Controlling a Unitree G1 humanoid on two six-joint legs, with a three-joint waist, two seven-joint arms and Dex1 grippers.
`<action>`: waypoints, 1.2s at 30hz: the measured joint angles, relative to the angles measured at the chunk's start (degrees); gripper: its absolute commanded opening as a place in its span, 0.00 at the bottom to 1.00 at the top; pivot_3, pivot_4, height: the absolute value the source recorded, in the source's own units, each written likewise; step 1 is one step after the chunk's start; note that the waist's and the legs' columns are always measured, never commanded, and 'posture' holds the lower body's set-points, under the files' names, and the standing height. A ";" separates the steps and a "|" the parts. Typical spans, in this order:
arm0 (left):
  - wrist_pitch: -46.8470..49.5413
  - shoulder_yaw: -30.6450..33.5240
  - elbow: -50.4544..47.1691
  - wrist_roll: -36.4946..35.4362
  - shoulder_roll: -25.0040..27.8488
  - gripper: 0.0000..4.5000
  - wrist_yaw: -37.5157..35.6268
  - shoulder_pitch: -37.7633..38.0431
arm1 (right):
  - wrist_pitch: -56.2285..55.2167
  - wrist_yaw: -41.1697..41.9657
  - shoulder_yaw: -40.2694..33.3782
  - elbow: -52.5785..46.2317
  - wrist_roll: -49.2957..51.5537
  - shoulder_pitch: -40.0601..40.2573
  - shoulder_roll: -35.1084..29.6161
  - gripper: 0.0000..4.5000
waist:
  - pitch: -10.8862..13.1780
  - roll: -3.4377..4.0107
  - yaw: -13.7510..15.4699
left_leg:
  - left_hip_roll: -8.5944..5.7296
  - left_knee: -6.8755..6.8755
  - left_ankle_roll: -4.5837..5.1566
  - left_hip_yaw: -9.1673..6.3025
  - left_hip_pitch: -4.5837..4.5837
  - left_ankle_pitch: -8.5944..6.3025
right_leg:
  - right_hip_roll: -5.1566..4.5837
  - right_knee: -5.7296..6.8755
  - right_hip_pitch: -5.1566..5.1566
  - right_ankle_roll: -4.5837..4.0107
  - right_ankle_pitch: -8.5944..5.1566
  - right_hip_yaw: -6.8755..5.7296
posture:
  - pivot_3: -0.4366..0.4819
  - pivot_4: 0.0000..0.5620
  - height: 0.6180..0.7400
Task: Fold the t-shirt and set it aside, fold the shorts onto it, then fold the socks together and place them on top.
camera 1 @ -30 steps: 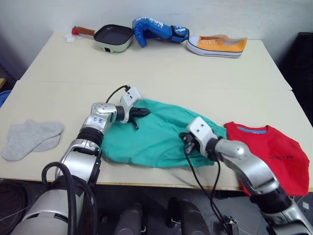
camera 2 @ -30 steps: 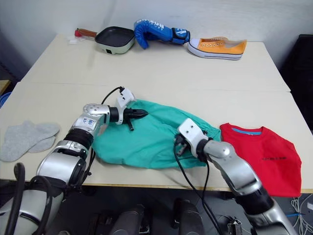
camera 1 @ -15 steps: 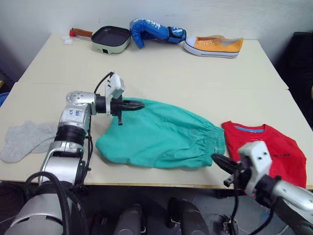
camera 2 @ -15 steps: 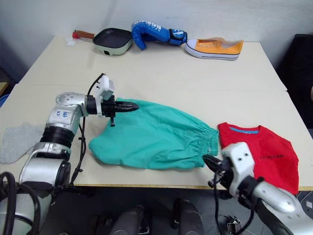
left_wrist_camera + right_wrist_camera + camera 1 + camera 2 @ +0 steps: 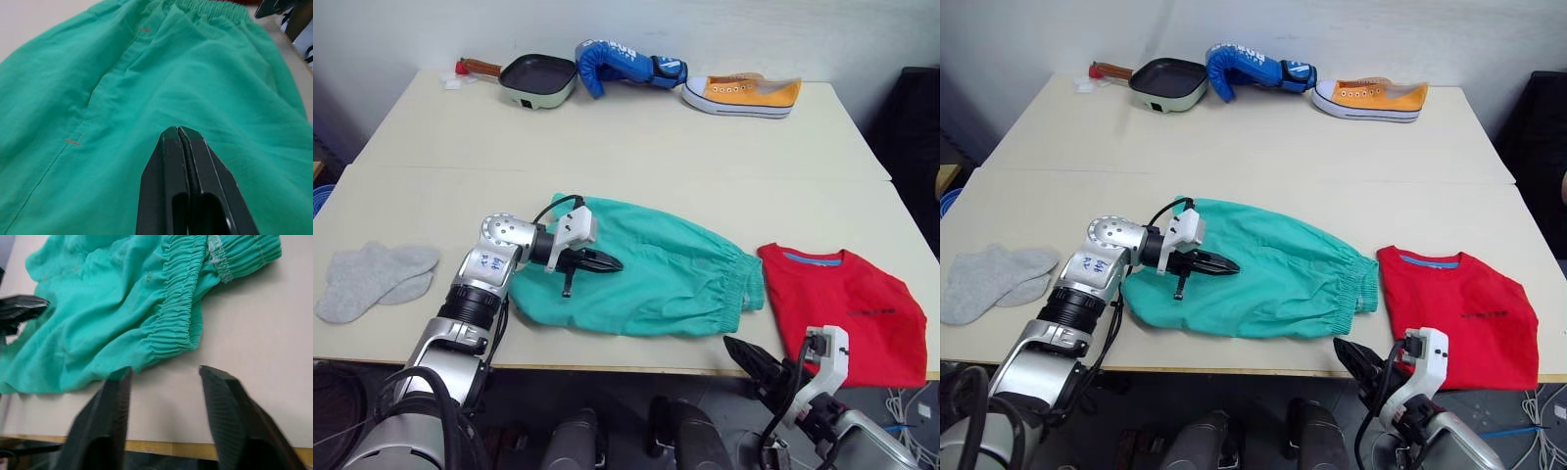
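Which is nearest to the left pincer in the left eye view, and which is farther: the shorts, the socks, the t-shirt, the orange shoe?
From the left pincer:
1. The shorts, directly under its tips.
2. The t-shirt, at the table's right edge, and the socks, at its left edge: too close to call.
3. The orange shoe, along the far side.

Teal-green shorts (image 5: 646, 274), a red t-shirt (image 5: 847, 308) showing a blue neck band, and light grey socks (image 5: 372, 279) are lying on the cream table (image 5: 636, 137).
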 measured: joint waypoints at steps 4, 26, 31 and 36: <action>-2.53 -0.43 2.48 0.98 -0.69 0.00 0.77 0.00 | -4.32 -4.80 3.06 2.62 5.89 -1.77 -0.06 0.99 | 0.00 0.00 -0.01 | 0.00 0.00 0.01 0.00 -0.03 0.00 | 0.00 0.00 -0.01 0.00 0.00 0.00 | 0.48 0.27 1.00; -8.25 -0.31 11.98 4.58 -5.46 0.00 9.00 -1.92 | -11.76 -9.82 12.15 21.05 4.03 -25.16 -1.24 0.09 | -0.14 -0.08 -0.72 | 0.00 0.00 0.14 0.02 -0.05 0.01 | -0.05 0.07 0.03 0.03 0.02 -0.03 | 0.48 0.27 1.00; -8.55 -0.32 12.20 4.68 -5.38 0.00 9.51 -1.91 | -11.77 -2.32 12.12 16.40 2.83 -29.99 -5.59 0.00 | -0.15 -0.04 -0.71 | 0.01 -0.01 0.15 0.01 -0.02 0.01 | -0.05 0.07 0.02 0.03 0.02 -0.03 | 0.48 0.27 1.00; -6.55 -0.05 12.62 4.71 -6.31 0.00 12.42 -2.43 | -9.05 6.05 17.90 16.04 1.31 -42.69 -8.18 0.00 | -0.16 -0.03 -0.60 | 0.01 0.03 0.19 -0.02 -0.04 0.01 | -0.07 0.07 0.03 0.04 0.02 -0.04 | 0.48 0.27 1.00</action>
